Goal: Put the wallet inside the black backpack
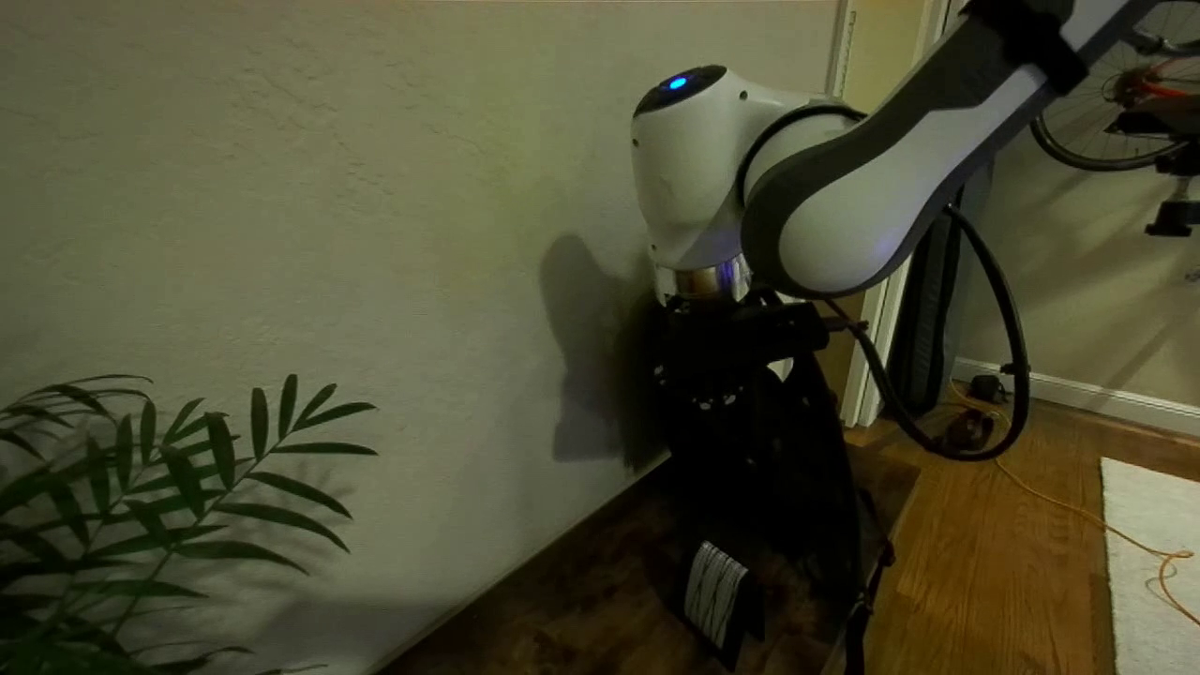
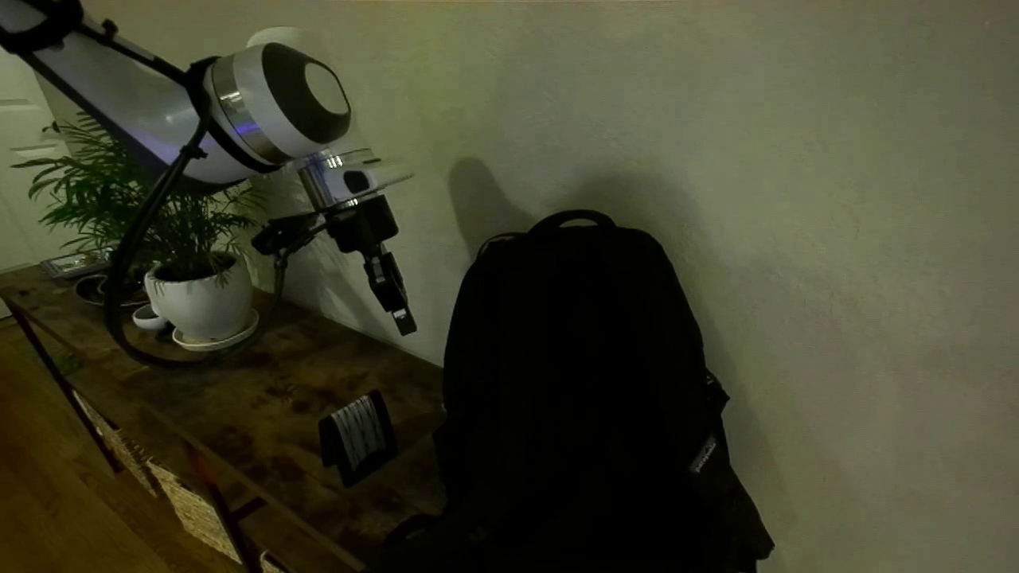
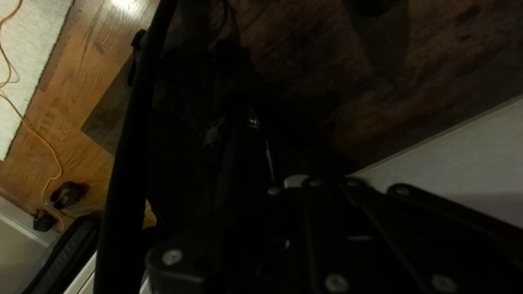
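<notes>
The wallet [image 2: 362, 436] is on the desk [image 2: 263, 398], outside the black backpack [image 2: 581, 382] and near its base, with a strip of bare wood between them. It stands half open like a little tent, fold upward, and its pale patch with dark wavy lines shows in both exterior views. The backpack stands upright near one end of the desk, close to the wall [image 2: 860, 239], its loop handle [image 2: 577, 216] on top; whether it touches the wall I cannot tell. In an exterior view a strap [image 1: 855, 637] dangles by the desk edge.

The claw [image 2: 404, 321] is clenched, its fingers pressed together, pointing downward at a slight tilt. In an exterior view it hangs over the desk beside the upper part of the backpack, higher than the wallet and well apart from it. The arm [image 2: 135, 103] has a black cable [image 1: 1009, 300] looping off it.

Farther along the desk, a leafy plant [image 2: 187, 231] sits in a white pot [image 2: 211, 306] on a saucer [image 2: 219, 342], with a small white cup [image 2: 149, 318] just beside it. On the wooden floor [image 1: 975, 544] an orange cord [image 1: 1172, 555] runs onto a pale rug [image 1: 1134, 619]
</notes>
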Controlling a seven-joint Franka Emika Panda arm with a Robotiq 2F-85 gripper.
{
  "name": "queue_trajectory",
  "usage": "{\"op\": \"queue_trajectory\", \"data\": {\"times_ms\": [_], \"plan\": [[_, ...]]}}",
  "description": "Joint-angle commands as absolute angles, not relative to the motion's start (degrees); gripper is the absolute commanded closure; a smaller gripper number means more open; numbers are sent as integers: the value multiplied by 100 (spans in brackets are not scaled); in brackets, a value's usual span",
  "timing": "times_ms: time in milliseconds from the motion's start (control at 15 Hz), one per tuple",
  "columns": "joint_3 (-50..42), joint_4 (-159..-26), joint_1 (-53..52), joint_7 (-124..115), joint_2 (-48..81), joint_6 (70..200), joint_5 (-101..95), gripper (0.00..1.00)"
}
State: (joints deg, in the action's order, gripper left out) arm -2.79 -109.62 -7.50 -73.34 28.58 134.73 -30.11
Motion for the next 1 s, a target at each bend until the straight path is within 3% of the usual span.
{"op": "queue_trajectory", "data": {"times_ms": [0,933], "plan": [[-297,-11140,-740,-6672,2879,13714,-2593,99],[-248,-11347,-724,-4168,3013,14032,-1415,99]]}}
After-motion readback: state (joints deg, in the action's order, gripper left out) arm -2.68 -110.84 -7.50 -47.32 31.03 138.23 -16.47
